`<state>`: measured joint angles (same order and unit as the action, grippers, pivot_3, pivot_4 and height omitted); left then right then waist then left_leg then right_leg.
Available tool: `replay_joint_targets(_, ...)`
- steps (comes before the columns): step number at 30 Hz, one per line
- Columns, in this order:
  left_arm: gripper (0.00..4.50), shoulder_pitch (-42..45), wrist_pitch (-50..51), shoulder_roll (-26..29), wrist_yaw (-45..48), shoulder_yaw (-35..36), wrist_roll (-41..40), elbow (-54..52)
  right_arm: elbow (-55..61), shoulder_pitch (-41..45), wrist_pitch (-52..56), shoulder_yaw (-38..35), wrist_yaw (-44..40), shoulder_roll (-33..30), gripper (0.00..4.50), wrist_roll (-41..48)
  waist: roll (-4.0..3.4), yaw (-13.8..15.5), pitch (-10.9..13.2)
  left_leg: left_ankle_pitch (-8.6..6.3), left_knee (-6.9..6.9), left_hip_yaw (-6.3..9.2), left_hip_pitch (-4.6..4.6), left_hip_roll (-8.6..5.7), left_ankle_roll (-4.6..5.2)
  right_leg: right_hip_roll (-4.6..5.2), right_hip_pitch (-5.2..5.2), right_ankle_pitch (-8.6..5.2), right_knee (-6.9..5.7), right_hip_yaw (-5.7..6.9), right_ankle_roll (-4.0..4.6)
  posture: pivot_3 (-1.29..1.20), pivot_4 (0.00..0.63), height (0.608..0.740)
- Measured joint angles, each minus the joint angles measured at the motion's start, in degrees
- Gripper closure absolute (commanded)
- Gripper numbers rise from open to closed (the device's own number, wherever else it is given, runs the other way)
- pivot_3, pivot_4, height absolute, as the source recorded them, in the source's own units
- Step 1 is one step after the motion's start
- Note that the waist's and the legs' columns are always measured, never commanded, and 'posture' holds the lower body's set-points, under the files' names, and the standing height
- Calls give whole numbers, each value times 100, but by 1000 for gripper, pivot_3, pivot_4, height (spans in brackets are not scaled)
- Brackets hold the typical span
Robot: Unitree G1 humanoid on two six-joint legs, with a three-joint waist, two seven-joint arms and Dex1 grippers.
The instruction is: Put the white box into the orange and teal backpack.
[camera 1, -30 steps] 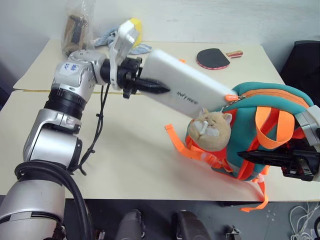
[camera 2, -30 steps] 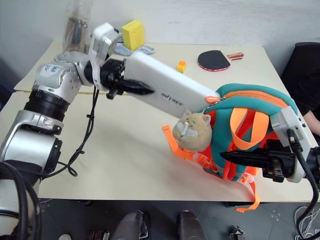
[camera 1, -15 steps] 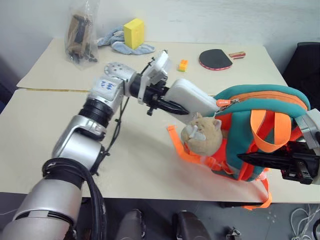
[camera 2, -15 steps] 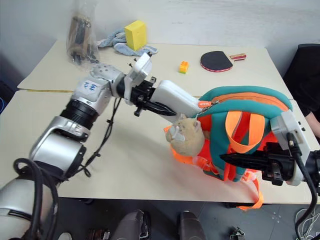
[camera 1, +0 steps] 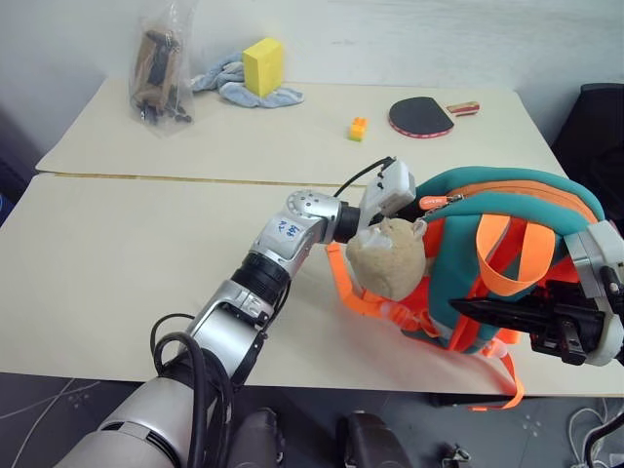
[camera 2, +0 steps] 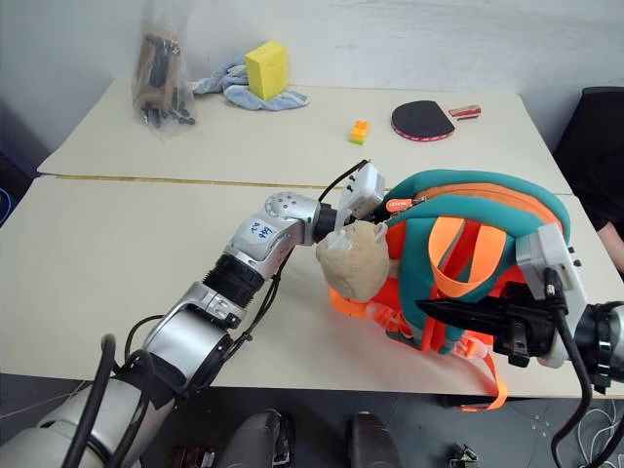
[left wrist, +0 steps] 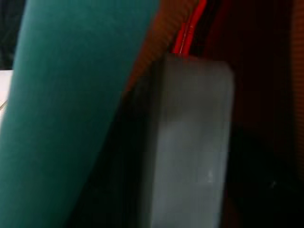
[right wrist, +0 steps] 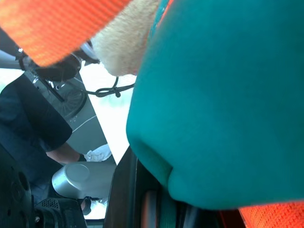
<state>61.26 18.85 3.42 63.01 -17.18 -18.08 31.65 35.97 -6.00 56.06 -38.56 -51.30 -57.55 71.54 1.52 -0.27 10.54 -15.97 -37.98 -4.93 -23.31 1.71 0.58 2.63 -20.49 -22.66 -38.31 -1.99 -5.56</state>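
**White box going in, release not visible**

The white box (left wrist: 190, 142) is lying inside the orange and teal backpack (camera 1: 507, 195), seen in the left wrist view as a pale slab pushed in against the orange lining with a teal panel beside it. In the head views the backpack is standing at the right of the frame, near the front edge of the worktop (camera 1: 146, 263).

The left hand (camera 1: 390, 190) is reaching into the backpack's opening at centre frame, just above the tan plush cat toy (camera 1: 382, 268); whether its fingers are parted or gripping, I cannot tell. The right hand (camera 1: 487, 310) is sitting at the lower right, fingers closed together on the backpack's lower front among the orange straps (camera 1: 507, 258).

Risks, as I am judging them: if the left hand is withdrawing without fully letting go, the box is likely sliding back out with it. The straps and the cat toy are hanging close to the wrist and could snag it. A snagged pull could tip the backpack off the worktop's edge.

No writing on the box or backpack is readable here.
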Motion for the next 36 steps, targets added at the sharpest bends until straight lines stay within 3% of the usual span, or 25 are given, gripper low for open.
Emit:
replay_joint_targets(3, 14, -111, 76, 401, 263, 83, -7, -245, 38, -67, -8, 17, 43, 33, 4500, 1, -1, -15, 0, 2, 3, 0, 4, 2, -4, -6, -1, 0, -3, -4, 0, 0, 150, 740)
replay_joint_targets(11, 14, -112, 520, 2218, 1946, 661, -404, -547, 74, -250, -191, 12, 87, 122, 4500, -8, -2, -47, -1, 4, 3, 1, 3, 2, -7, -3, 0, 0, -1, -1, 1, 0, 150, 740)
replay_joint_targets(16, 14, -82, 1895, 2711, 2303, 905, -1226, -1245, 68, -247, -258, 49, 105, 124, 4500, -13, -2, 7, -1, 2, -1, 8, 1, 0, -4, 3, 8, 0, 1, 2, 0, 0, 150, 740)
replay_joint_targets(21, 14, -282, 2348, 2426, 2049, 767, -1554, -2635, 49, -183, -329, 194, 194, 123, 4500, -9, -7, 4, -4, 1, -1, 13, 12, -1, -3, 3, 23, 0, 8, 5, 0, 0, 150, 740)
replay_joint_targets(28, 14, -571, 2349, 1700, 951, 305, -1113, -2752, 48, -156, -334, 221, 259, 122, 4500, 22, -6, -8, -4, 1, 0, 15, 12, 0, -3, -6, 24, 0, 9, 3, 0, 0, 150, 740)
replay_joint_targets(31, 596, -571, 2131, 1395, 387, 264, -770, -2571, 55, -166, -334, 222, 348, 122, 4500, 86, -6, 13, -3, 1, -2, 16, 11, -1, -3, -5, 25, 0, 11, 4, -1, 0, 150, 740)
replay_joint_targets(36, 2059, -571, 2099, 1351, 269, 293, -724, -2429, 109, -287, -356, 222, 457, 176, 4500, 176, -6, 14, -3, 1, 0, 17, 11, -1, -3, -4, 26, 1, 15, 5, -1, 0, 150, 740)
